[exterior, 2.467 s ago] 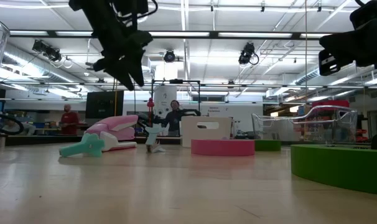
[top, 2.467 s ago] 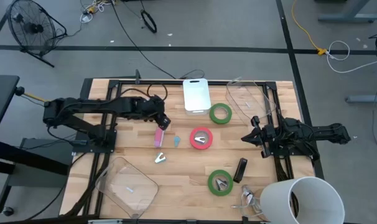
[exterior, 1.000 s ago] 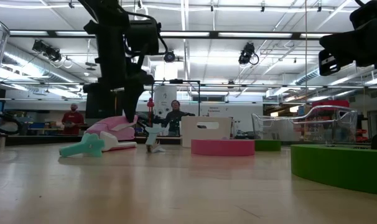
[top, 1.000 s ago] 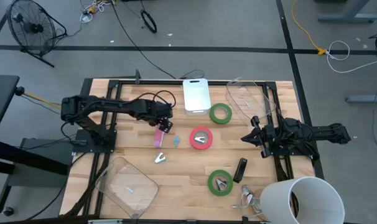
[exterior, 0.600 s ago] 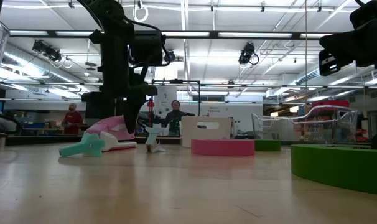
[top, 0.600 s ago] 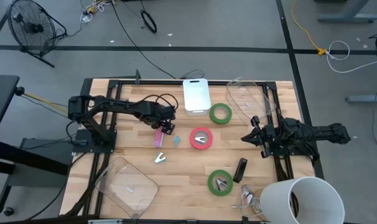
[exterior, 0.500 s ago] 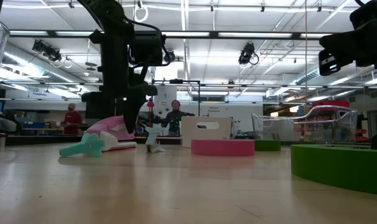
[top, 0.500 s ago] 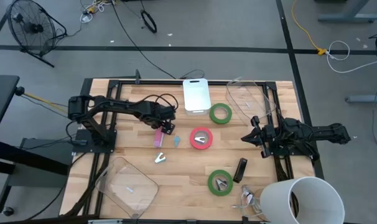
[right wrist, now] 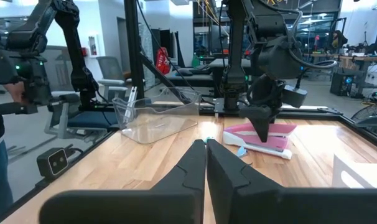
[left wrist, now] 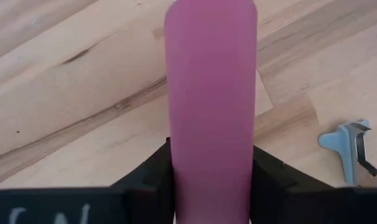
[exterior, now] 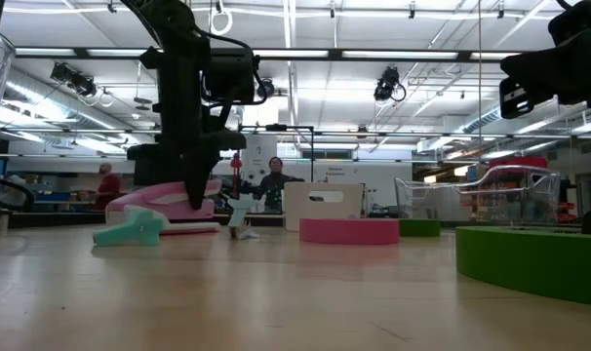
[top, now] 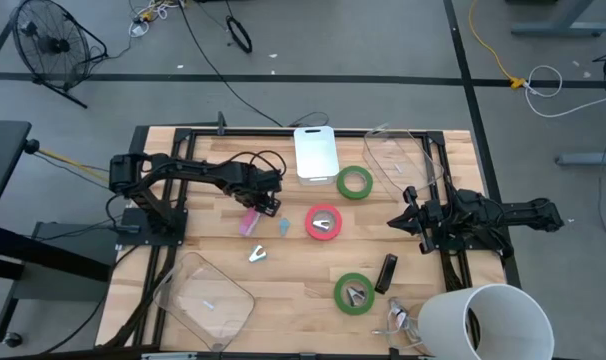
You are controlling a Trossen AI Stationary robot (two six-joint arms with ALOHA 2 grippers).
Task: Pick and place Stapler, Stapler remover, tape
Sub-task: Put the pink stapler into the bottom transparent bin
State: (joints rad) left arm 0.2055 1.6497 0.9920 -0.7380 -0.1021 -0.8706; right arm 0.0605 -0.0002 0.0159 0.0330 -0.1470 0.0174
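A pink stapler (top: 249,221) lies on the wooden table left of the red tape roll (top: 324,222). My left gripper (top: 262,207) stands over the stapler's far end, shut on it; the low view (exterior: 193,195) shows it too. A teal staple remover (top: 283,228) lies between the stapler and the red roll. A silver one (top: 258,255) lies nearer. Green tape rolls lie far (top: 355,182) and near (top: 354,292). A black stapler (top: 386,272) lies at the right. My right gripper (top: 396,221) hovers shut and empty at the right. My left gripper pinches the pink stapler's two long sides (left wrist: 210,155) between its two fingers (left wrist: 152,180), close to its far end. The fingers point down from above and lie across the stapler. The stapler's underside (exterior: 169,230) looks to be on the table.
A white box (top: 315,152) stands at the far edge. Clear plastic containers sit at the far right (top: 403,160) and near left (top: 205,295). A white bucket (top: 488,320) stands at the near right corner, with small metal pieces (top: 398,318) beside it.
My left gripper has come down over the pink stapler's far end and now has it between its fingers. The stapler has turned a little, its near end swinging toward the table's left edge, and it looks flatter in the low view.
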